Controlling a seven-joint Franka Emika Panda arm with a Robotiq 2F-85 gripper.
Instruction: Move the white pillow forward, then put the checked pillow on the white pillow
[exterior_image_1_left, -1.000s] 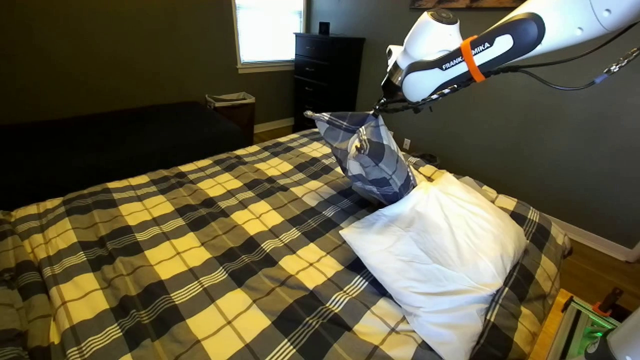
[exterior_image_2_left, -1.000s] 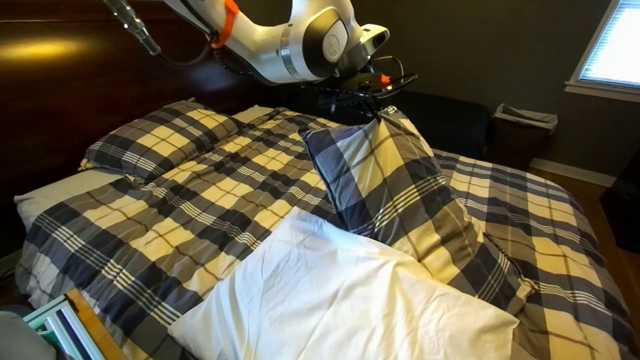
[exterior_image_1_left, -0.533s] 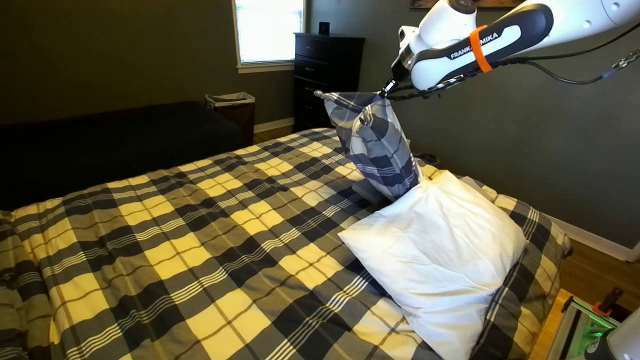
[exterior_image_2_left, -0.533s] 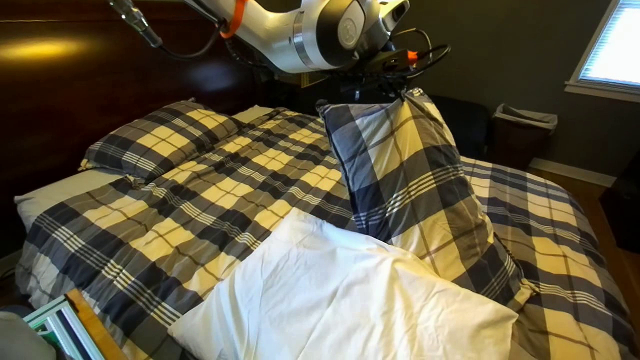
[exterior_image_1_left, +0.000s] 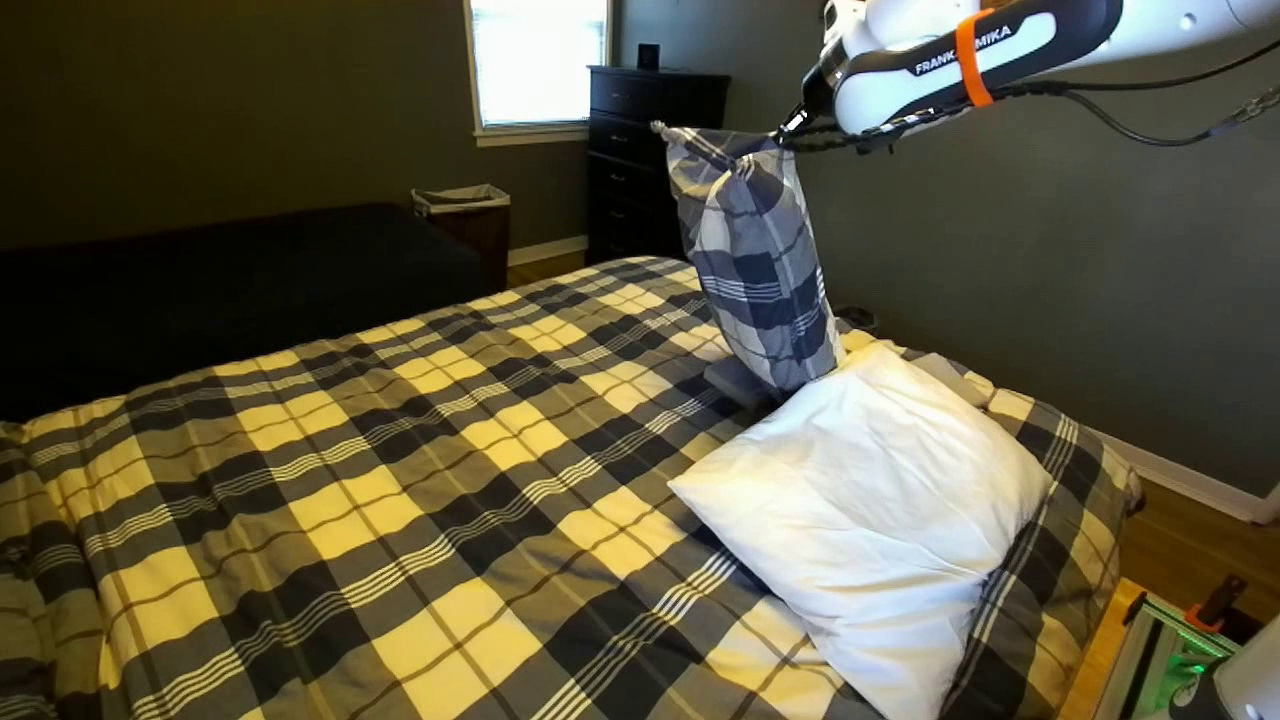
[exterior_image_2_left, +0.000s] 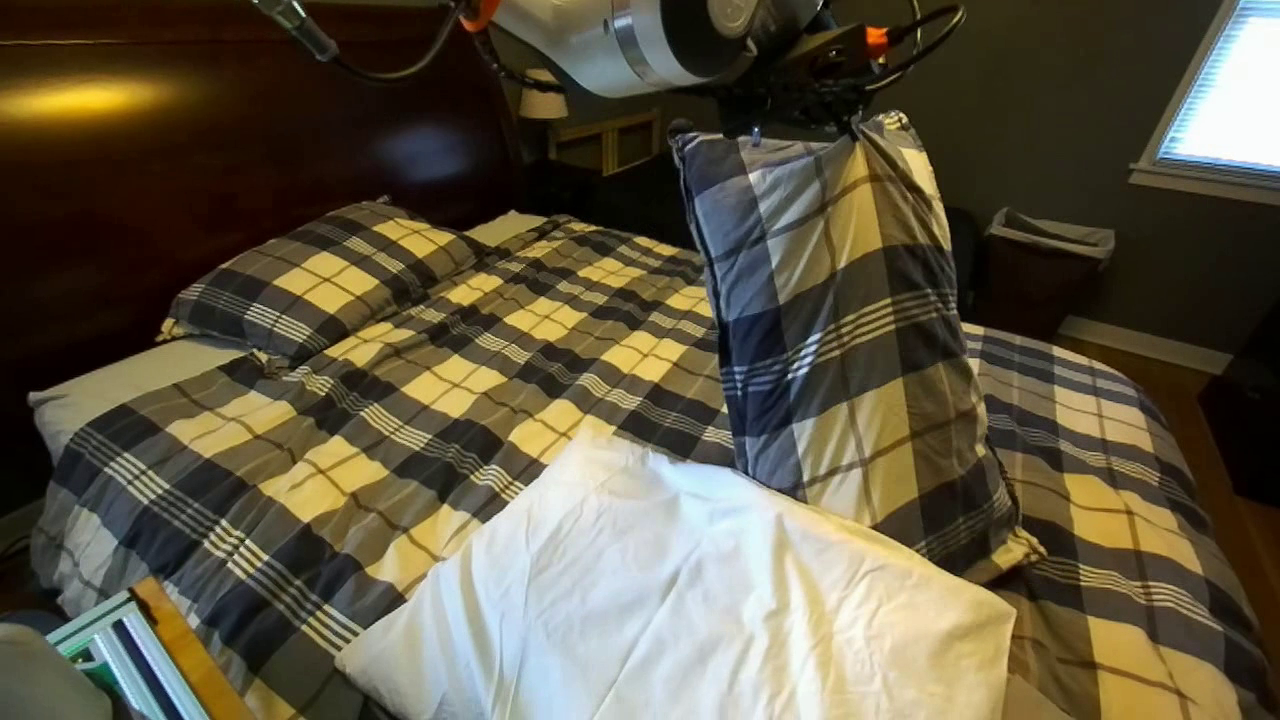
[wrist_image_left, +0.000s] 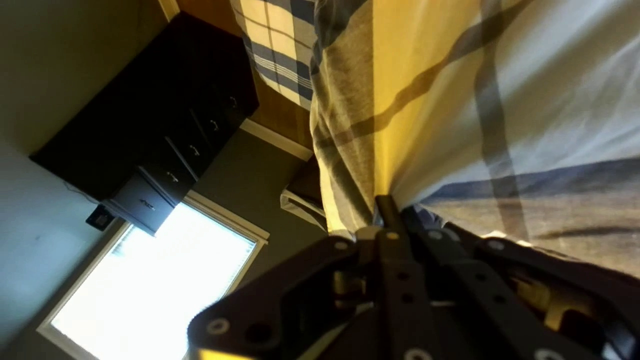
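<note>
Navy-and-cream plaid: one checked pillow (exterior_image_2_left: 850, 330), directly below the gripper (wrist_image_left: 397, 209) (clamped onto the pillow's top edge). Lower than the gripper: one white pillow (exterior_image_2_left: 690, 600), one more plaid pillow (exterior_image_2_left: 325, 275).

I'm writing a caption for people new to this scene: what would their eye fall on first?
Probably the checked pillow, which hangs almost upright, its top edge pinched in the gripper. Next comes the white pillow, bright against the plaid bedspread, by the checked one's lower end. In both exterior views, the window glows in the background.
</note>
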